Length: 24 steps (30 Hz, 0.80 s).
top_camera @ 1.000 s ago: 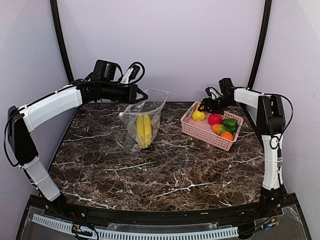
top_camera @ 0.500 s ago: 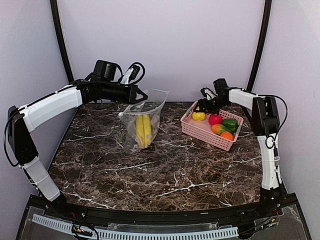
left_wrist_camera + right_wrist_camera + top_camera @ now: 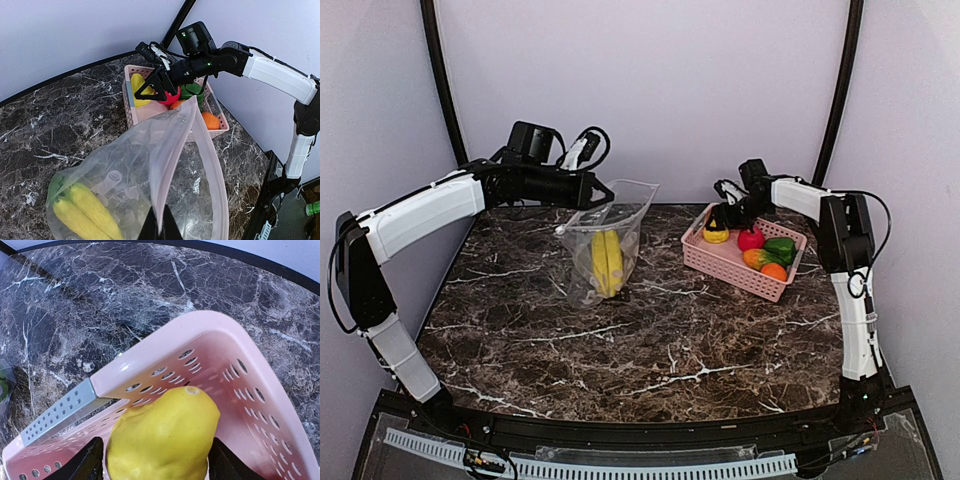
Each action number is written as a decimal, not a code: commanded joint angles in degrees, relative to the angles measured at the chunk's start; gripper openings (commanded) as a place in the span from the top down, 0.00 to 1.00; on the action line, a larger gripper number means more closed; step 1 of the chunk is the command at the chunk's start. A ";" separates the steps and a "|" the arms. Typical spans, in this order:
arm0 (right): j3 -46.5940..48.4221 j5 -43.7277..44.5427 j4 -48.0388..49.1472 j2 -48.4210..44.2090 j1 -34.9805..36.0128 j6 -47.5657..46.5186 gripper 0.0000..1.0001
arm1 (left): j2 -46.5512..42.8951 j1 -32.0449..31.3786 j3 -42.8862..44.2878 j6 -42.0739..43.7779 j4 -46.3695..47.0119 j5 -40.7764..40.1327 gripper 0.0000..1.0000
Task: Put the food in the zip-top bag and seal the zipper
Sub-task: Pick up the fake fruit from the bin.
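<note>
Pinching the bag's (image 3: pixel 610 250) pink zipper strip (image 3: pixel 172 165) tight with the left gripper (image 3: pixel 161 227), slightly left of centre, banana (image 3: pixel 607 262) inside. Straddling the yellow pear (image 3: pixel 162 437) in the basket's (image 3: pixel 165 342) far-left corner with the right gripper (image 3: pixel 720 217), jaws spread wide, fingers (image 3: pixel 87 462) just beside its flanks.

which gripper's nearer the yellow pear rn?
Right. The right gripper straddles the yellow pear in the basket; the left gripper is well away, pinching the zip-top bag.
</note>
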 commanded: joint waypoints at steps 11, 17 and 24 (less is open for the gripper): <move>-4.31 3.14 -2.54 -9.21 0.30 -4.88 0.49 | -3.32 -0.10 -0.40 -0.71 -0.83 -0.48 0.99; -7.11 -5.84 -2.22 -20.87 1.24 -6.95 0.52 | -3.29 -0.10 0.06 -1.60 -0.81 -0.34 0.99; -4.67 -18.94 -2.07 -28.01 5.51 -9.12 0.53 | -3.16 -0.09 0.06 -5.50 -0.02 0.44 0.99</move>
